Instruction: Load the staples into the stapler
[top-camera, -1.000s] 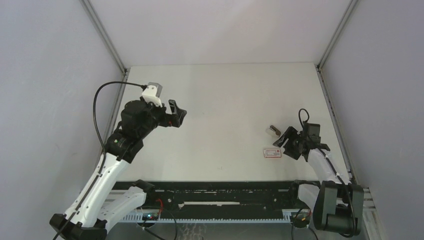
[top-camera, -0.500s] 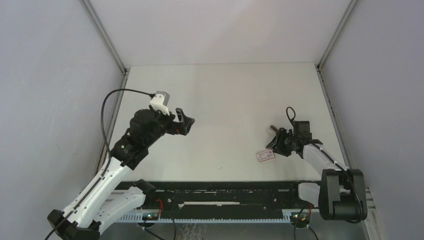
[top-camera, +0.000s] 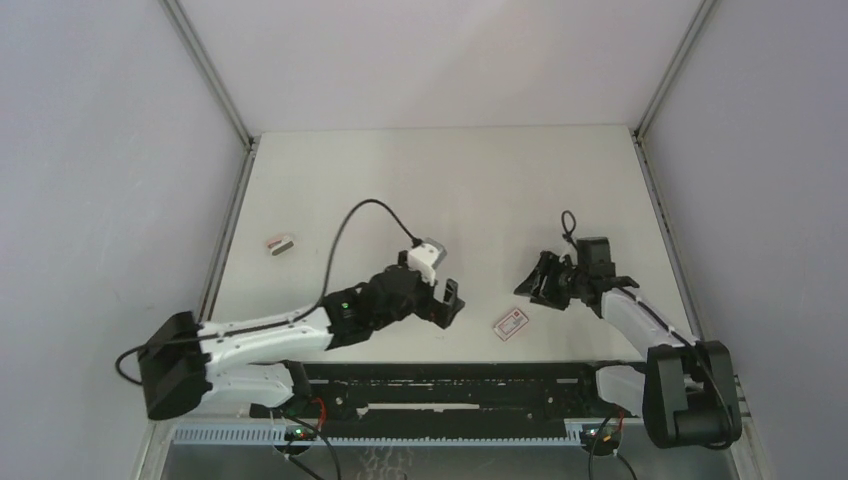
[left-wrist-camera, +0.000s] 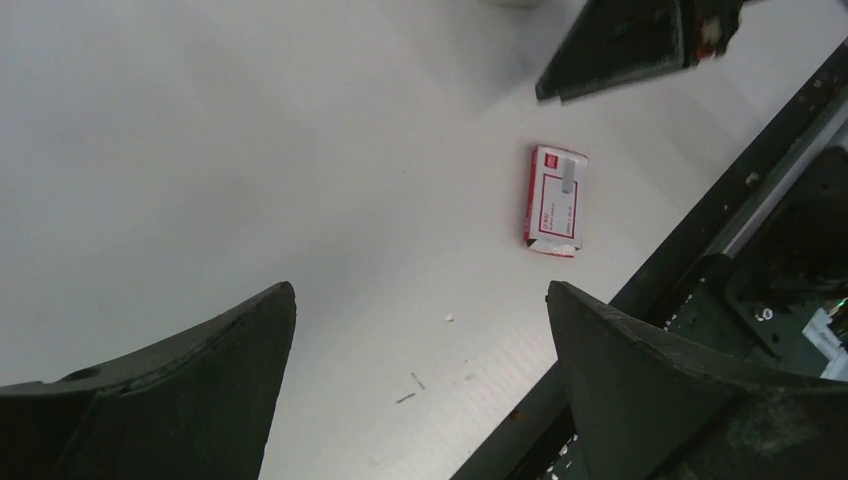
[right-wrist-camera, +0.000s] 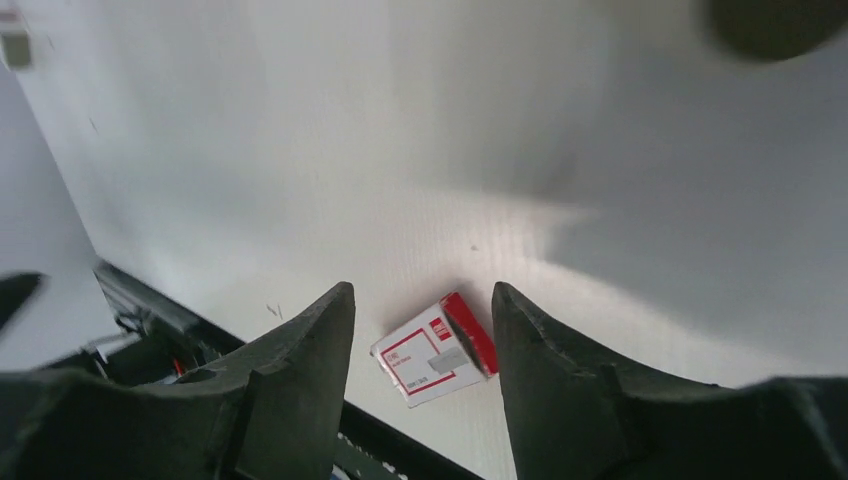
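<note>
The white box with a red label (top-camera: 510, 323) lies flat near the table's front edge, also seen in the left wrist view (left-wrist-camera: 556, 200). My right gripper (top-camera: 527, 284) hovers just right of it, open with nothing between its fingers; the box (right-wrist-camera: 437, 348) shows on the table beyond the gap (right-wrist-camera: 421, 290). My left gripper (top-camera: 452, 300) stands wide open left of the box, holding nothing (left-wrist-camera: 420, 288). The stapler is hidden, where the right gripper covers the table. A small pale piece with a red end (top-camera: 280, 243) lies far left; I cannot tell whether it holds the staples.
The black rail (top-camera: 450, 375) runs along the front edge close in front of the box. Two loose staples (left-wrist-camera: 410, 388) lie on the table near the rail. Grey walls close in the left, right and back.
My left arm has swung from the far left down to the front centre, uncovering the small pale piece. The right gripper has moved left, and the box has slid left and nearer the rail.
</note>
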